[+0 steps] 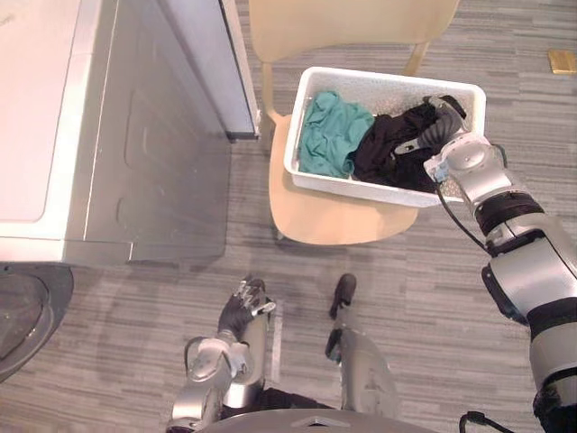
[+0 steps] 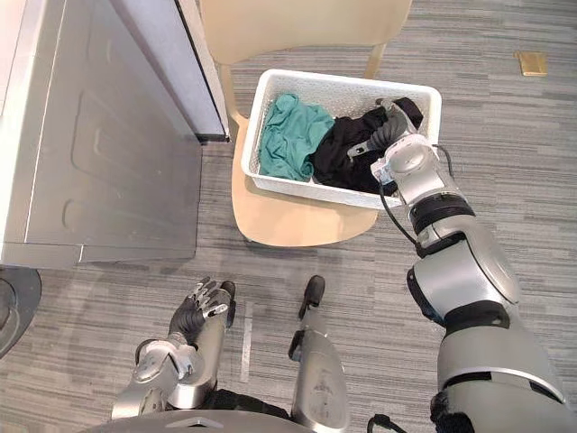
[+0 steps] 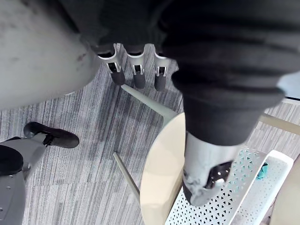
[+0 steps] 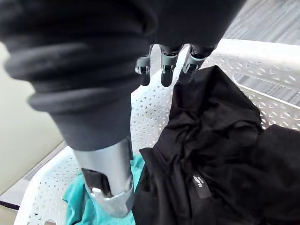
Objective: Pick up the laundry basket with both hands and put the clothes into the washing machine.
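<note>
A white laundry basket [image 1: 388, 79] stands on the seat of a pale wooden chair [image 1: 325, 216]. Inside it lie a teal garment [image 1: 329, 131] on the left and a black garment [image 1: 383, 153] on the right. My right hand [image 1: 437, 126] hovers inside the basket's right end, just over the black garment [image 4: 220, 154]. Its fingers [image 4: 161, 63] are straight and hold nothing. My left hand [image 1: 239, 311] hangs low near my body, well short of the chair, with its fingers [image 3: 136, 70] relaxed and empty.
The washing machine [image 1: 54, 135] fills the left side, with a round door [image 1: 22, 307] low at the far left. A grey panel [image 1: 216, 54] stands right beside the chair's left edge. A small yellow block [image 1: 562, 61] lies on the floor at the far right.
</note>
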`<state>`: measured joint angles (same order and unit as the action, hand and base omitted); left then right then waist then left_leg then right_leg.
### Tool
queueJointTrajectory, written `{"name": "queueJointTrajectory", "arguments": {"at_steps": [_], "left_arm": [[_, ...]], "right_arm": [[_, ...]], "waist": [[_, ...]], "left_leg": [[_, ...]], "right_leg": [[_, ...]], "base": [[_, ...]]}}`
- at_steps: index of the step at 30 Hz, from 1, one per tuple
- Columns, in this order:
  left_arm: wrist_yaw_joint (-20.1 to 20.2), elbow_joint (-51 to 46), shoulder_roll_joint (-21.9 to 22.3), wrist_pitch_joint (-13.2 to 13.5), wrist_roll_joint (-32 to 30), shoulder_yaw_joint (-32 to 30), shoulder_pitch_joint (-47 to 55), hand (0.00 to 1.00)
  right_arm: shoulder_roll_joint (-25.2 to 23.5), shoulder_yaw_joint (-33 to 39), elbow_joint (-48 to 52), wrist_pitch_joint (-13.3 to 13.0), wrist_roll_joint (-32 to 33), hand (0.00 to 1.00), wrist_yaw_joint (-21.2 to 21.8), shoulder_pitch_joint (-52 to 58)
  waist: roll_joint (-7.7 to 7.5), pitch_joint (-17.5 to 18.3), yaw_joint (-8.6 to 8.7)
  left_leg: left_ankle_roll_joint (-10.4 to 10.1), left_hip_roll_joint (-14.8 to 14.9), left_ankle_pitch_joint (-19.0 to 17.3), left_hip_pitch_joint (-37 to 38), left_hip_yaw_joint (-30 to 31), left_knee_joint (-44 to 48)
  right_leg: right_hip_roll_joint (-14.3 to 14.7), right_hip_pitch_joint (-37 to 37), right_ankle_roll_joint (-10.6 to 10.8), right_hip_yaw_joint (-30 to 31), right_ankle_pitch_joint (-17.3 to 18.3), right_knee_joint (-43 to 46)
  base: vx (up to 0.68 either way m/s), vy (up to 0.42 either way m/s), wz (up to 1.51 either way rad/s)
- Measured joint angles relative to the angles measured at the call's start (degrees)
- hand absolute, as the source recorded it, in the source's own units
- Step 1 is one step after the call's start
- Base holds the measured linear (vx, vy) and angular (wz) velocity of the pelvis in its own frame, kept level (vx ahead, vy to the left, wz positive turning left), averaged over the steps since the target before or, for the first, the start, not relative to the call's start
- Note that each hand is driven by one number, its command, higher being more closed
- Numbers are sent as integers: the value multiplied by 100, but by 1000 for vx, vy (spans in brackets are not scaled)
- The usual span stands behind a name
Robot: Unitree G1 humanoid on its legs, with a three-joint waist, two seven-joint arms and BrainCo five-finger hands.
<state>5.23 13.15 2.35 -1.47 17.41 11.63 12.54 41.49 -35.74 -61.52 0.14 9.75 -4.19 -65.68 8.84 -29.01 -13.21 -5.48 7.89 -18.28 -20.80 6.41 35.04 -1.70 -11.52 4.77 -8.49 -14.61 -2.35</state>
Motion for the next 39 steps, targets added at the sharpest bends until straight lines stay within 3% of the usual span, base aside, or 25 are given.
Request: {"name": "queueJointTrajectory", "arguments": {"at_steps": [11, 15, 27, 39], "left_arm": [[-36, 142, 104, 33, 3, 135, -288, 0], [-78, 226, 112, 37, 44, 238, -453, 0], [-77, 330, 108, 118, 57, 258, -707, 0], [-77, 405, 112, 173, 161, 474, -965, 0]], "right_arm": [[11, -48, -282, 3, -2, 0, -16, -442], [0, -302, -348, -8, 3, 0, -15, -482], [5, -1323, -167, -161, 139, 0, -1, -716], [18, -1526, -792, -162, 107, 0, 26, -706]], "waist": [[75, -26, -189], [86, -29, -371], [86, -29, -592], [87, -28, -934]], "left_leg": [[-59, 86, 36, -377, 141, 174], [-71, 93, 43, -484, 183, 207], [-92, 133, 45, -852, 376, 333], [-133, 138, 72, -1170, 532, 418]], "right_leg": [[110, -250, 2, -80, -81, -76], [127, -262, 7, -150, -144, -171], [208, -442, 33, -279, -180, -223], [236, -623, 83, -452, -155, -225]], "base": [[-35, 14, 2], [-32, 36, 6], [-32, 43, 5], [-29, 42, 6]]}}
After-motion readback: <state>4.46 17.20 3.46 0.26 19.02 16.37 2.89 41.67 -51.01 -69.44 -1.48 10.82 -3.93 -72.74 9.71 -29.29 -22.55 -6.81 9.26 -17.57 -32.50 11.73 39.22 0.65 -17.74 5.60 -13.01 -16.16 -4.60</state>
